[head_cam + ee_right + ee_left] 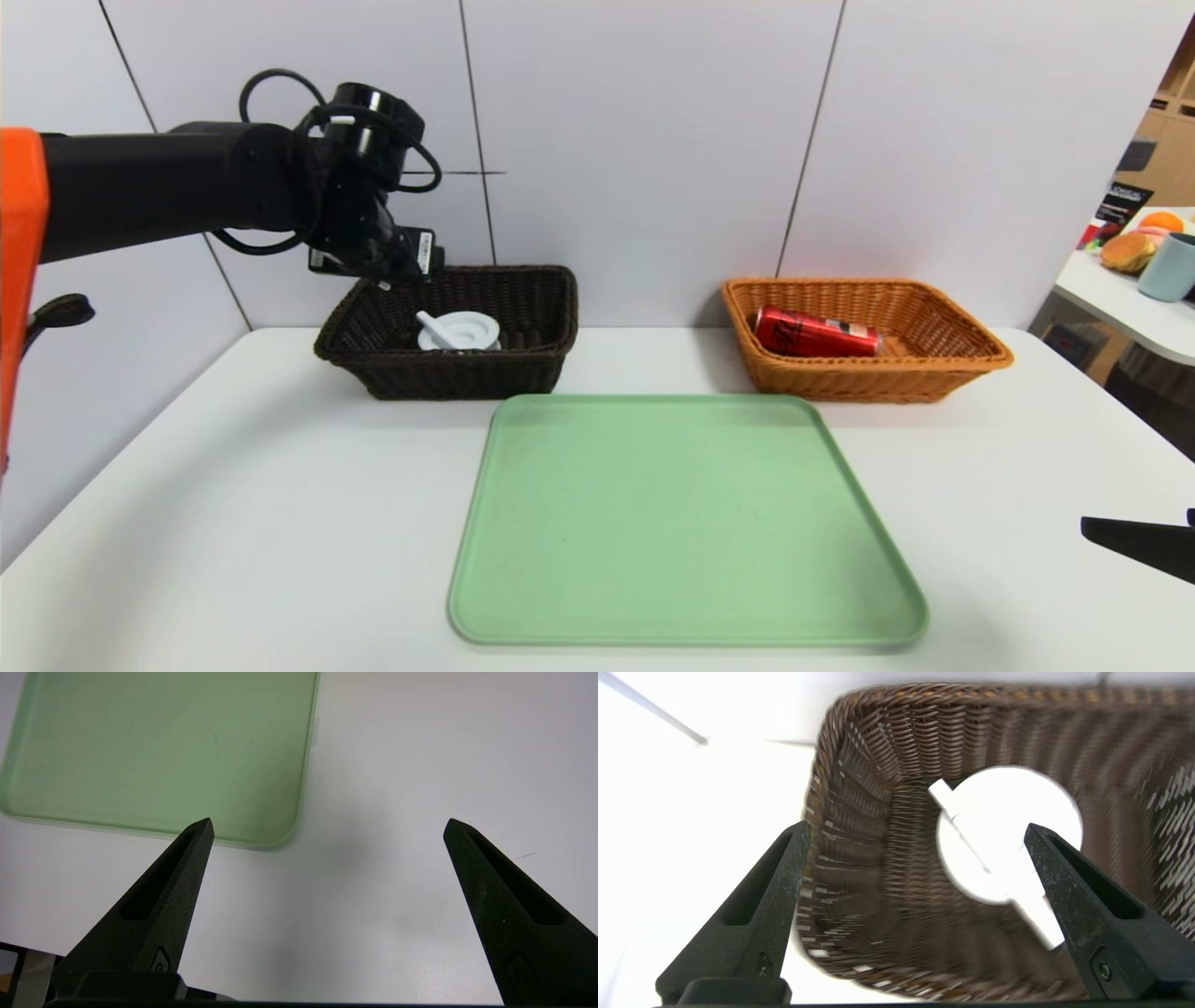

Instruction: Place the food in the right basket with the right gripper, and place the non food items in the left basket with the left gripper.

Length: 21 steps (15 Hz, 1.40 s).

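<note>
Black cabling loops around the left wrist (390, 273) in the head view, above the dark basket (448, 369) holding the strainer (462, 331) and marker (433, 327); the can (817, 332) lies in the orange basket (868, 378), beyond a bare green tray (681, 523) on the white table (233, 523). Left wrist view: fingers spread, empty, strainer blurred below. Right wrist view: right gripper (327, 826), cut off in the head view, gapes over table beside the tray's corner.

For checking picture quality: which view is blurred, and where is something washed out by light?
Left wrist view: the dark basket weave is smeared by blur, and the white disc and table are washed out to plain white. Head view and right wrist view: sharp, with soft shadows only.
</note>
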Tool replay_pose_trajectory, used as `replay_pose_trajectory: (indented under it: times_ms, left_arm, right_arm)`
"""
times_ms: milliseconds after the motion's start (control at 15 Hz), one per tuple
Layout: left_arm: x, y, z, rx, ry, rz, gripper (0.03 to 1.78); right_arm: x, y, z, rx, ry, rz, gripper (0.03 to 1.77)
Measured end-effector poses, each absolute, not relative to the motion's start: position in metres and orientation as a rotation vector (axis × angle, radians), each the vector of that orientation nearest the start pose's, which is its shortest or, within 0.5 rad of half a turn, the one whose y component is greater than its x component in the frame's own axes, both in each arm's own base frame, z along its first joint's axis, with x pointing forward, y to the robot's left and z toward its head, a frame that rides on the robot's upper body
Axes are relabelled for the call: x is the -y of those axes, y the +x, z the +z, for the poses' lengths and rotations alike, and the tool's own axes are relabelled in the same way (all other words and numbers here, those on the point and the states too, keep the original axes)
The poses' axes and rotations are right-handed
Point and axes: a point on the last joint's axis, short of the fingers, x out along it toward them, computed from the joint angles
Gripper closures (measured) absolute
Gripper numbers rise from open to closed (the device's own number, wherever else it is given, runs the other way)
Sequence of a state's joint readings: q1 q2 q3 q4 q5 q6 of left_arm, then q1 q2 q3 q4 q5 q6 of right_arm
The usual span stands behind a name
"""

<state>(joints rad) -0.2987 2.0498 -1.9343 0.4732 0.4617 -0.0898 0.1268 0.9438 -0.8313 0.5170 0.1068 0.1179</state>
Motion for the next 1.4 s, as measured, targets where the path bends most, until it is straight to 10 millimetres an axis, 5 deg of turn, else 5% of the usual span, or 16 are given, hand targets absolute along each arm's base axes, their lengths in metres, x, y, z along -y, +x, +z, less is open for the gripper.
replay_pose_trajectory:
  times_ms: [200, 600, 1000, 1400]
  left_arm:
    - [0.104, 0.373, 0.275, -0.554, 0.287, 0.030, 0.16]
    - [0.098, 0.339, 0.264, -0.544, 0.189, 0.008, 0.14]
    - [0.079, 0.236, 0.255, -0.507, 0.177, 0.068, 0.12]
    - [0.012, 0.139, 0.247, -0.392, 0.094, 0.312, 0.12]
  right_arm:
    - [-0.013, 0.087, 0.241, -0.624, 0.055, 0.173, 0.10]
    - [-0.012, 0.088, 0.243, -0.595, -0.034, 0.155, 0.10]
    - [-0.011, 0.090, 0.244, -0.567, -0.047, 0.130, 0.10]
    - [-0.007, 0.078, 0.234, -0.566, -0.047, 0.110, 0.10]
